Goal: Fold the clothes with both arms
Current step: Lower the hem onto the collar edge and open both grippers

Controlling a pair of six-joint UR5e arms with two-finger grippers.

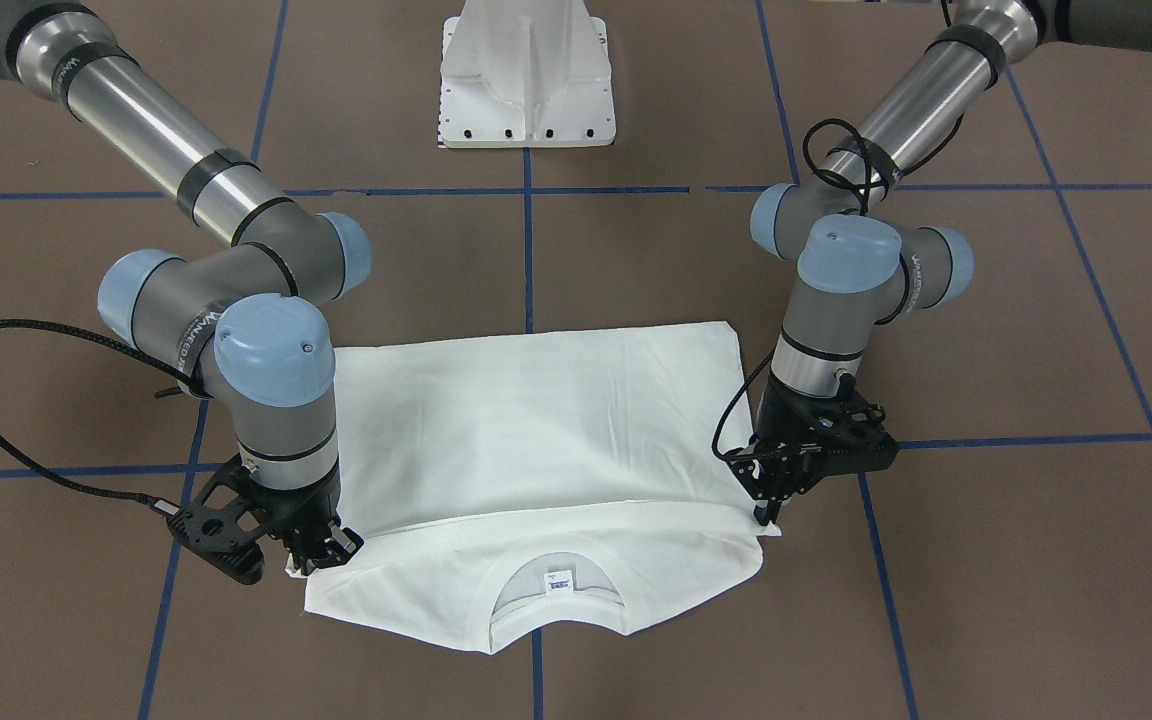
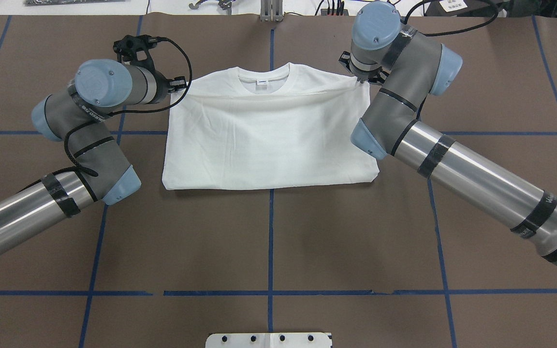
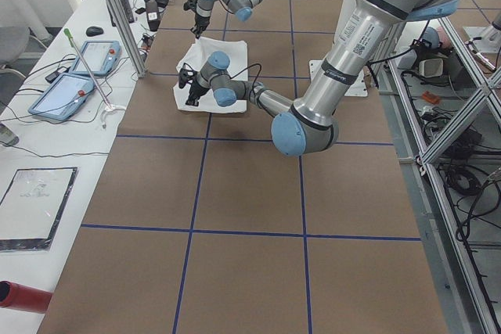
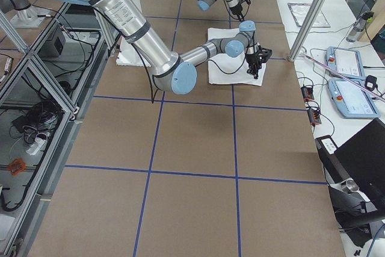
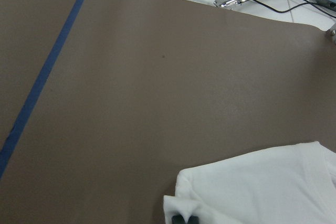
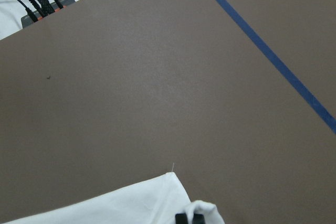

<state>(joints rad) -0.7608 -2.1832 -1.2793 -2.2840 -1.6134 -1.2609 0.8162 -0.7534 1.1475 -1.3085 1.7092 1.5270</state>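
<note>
Now white shirt [image 1: 536, 430] folded on brown table [image 1: 636, 260], left gripper [image 1: 768, 513] and right gripper [image 1: 322, 547] each pinching a folded corner

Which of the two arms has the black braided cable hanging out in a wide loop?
The right arm, on the front-facing view's left: its braided cable bows far outward; on the left arm the cable hugs the wrist.
</note>
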